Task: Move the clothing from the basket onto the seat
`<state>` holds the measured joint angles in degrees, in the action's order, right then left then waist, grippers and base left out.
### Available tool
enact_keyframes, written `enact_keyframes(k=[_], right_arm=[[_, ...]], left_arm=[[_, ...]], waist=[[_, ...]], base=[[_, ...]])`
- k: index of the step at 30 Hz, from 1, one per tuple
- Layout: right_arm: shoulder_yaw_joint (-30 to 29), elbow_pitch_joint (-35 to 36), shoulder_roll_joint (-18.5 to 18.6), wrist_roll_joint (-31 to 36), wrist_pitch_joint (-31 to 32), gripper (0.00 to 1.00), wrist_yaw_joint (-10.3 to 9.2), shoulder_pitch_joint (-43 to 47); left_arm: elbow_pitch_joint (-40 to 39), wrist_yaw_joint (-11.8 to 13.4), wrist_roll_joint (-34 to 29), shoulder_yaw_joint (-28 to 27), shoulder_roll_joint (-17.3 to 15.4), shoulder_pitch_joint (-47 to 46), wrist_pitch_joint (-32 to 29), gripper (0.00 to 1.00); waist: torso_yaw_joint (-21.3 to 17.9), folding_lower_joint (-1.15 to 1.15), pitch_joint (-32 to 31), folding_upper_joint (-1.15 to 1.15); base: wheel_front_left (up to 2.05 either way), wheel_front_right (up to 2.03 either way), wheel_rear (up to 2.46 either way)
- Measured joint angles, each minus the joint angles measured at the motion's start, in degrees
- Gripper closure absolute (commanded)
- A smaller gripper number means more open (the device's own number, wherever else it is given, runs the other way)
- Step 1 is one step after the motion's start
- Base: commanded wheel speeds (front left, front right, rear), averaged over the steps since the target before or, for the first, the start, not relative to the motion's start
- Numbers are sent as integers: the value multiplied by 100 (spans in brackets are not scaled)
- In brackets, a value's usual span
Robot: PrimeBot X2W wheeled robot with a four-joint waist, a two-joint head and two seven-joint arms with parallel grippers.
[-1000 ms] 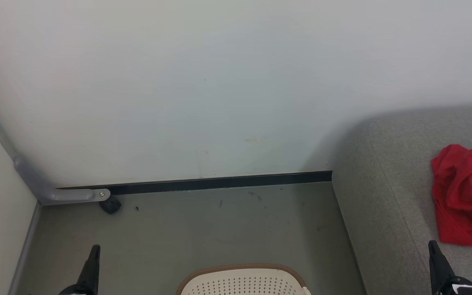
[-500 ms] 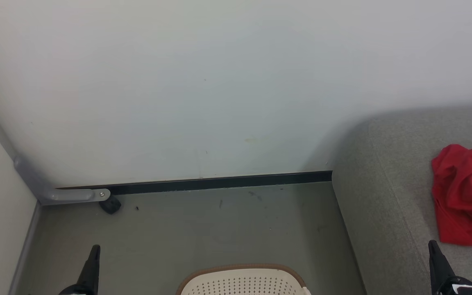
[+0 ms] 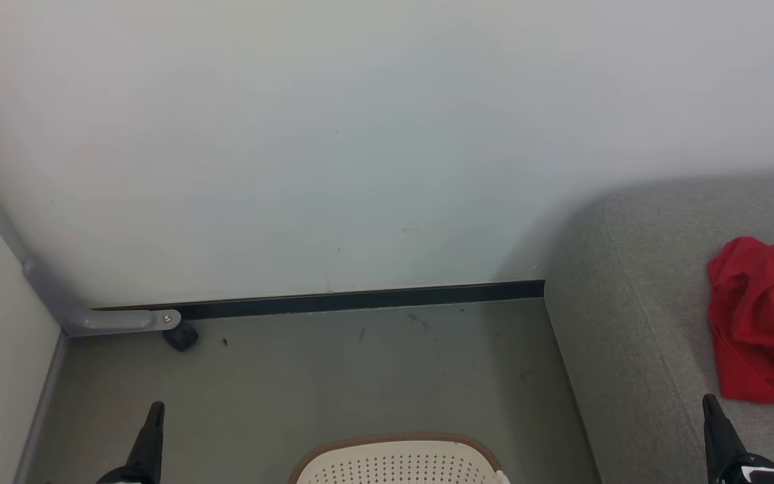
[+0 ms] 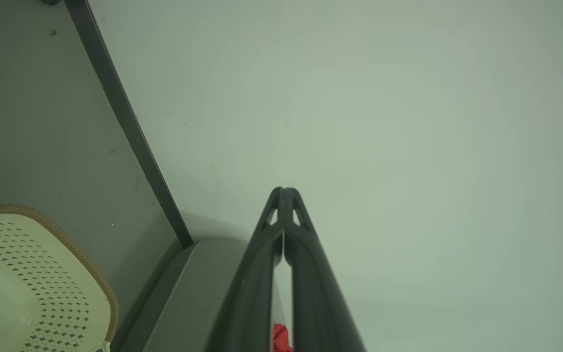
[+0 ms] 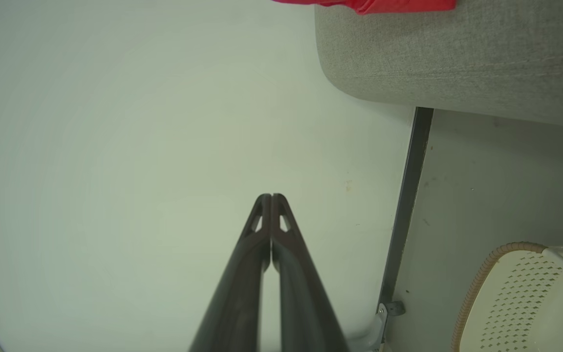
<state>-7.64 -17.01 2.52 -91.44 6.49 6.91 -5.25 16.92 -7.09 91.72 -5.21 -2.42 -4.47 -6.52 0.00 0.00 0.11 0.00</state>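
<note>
In the head view the clothing (image 3: 763, 323), a crumpled red garment with a strip of white trim at its upper edge, lies on the seat (image 3: 629, 316) at about 3 o'clock, and the picture's right edge cuts it off. The grey seat fills the stretch from 3 to 5 o'clock, and its rounded corner meets the pale wall (image 3: 333, 134). The basket (image 3: 397, 464) stands on the grey floor (image 3: 333, 376) at 6 o'clock, well apart from the garment. Its brown rim and far perforated wall show above the bottom edge, and what lies inside it cannot be told. The left gripper (image 3: 156, 410) rises at 7 o'clock over the floor. The left wrist view shows its two dark fingers pressed together at the tips with nothing between them, and a sliver of red shows low down in the slim gap between them. The right gripper (image 3: 708, 403) rises at 5 o'clock over the front part of the seat, just below the garment but apart from it. In the right wrist view its fingers are likewise closed tip to tip and empty. A dark skirting strip (image 3: 360, 299) runs along the foot of the wall. A grey bracket (image 3: 111, 319) and a small black wheel (image 3: 180, 335) sit at 8 o'clock in the corner
</note>
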Motion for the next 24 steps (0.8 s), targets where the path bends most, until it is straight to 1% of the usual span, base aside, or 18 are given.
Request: enact_keyframes(k=[24], right_arm=[[1, 1, 0, 0, 0, 100, 0, 0]], left_arm=[[-1, 0, 0, 0, 0, 0, 0, 100]], waist=[[0, 0, 0, 0]], base=[[0, 0, 0]])
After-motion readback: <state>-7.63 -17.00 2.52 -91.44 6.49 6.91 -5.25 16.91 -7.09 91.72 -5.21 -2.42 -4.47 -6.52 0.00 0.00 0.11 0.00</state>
